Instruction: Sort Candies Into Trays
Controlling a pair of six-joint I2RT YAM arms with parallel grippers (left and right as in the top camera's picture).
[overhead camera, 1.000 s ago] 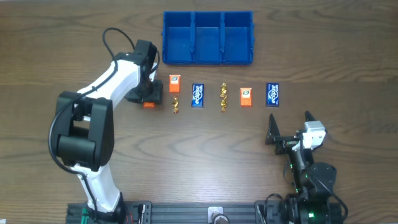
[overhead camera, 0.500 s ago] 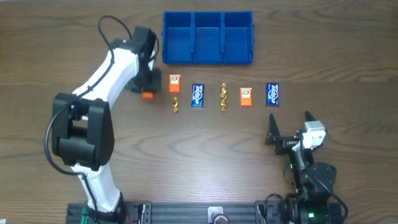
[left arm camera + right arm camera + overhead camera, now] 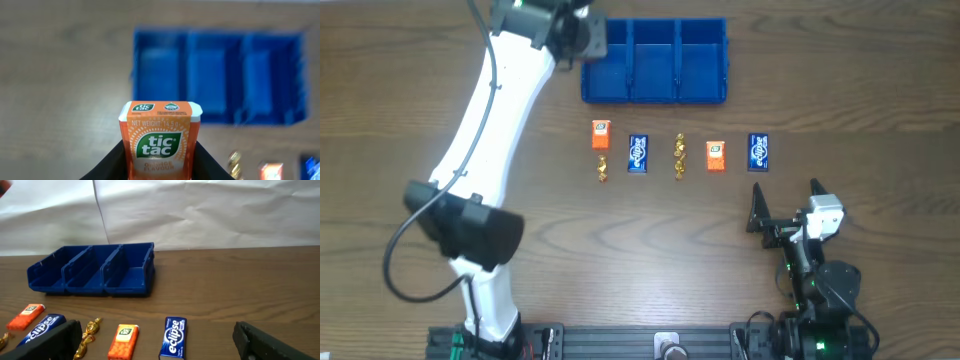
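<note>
My left gripper (image 3: 586, 37) is lifted high near the left end of the blue three-compartment tray (image 3: 655, 95) and is shut on an orange mint box (image 3: 161, 140), which stands upright between the fingers. The tray (image 3: 220, 75) lies beyond it, its compartments bare. On the table in front of the tray runs a row: an orange box (image 3: 601, 134), a gold candy (image 3: 603, 167), a blue gum pack (image 3: 638, 153), gold candies (image 3: 679, 155), another orange box (image 3: 716, 156) and a blue pack (image 3: 758, 151). My right gripper (image 3: 787, 200) rests open below the row's right end.
The right wrist view shows the tray (image 3: 92, 270) and the row of candies, with the nearest blue pack (image 3: 172, 337) and orange box (image 3: 123, 341) just ahead of my open right gripper (image 3: 155, 329). Bare wooden tabletop (image 3: 860, 110) surrounds everything.
The left arm has risen from the table left of the row and swung up toward the tray's left end, carrying the orange mint box. The right arm has kept still.
</note>
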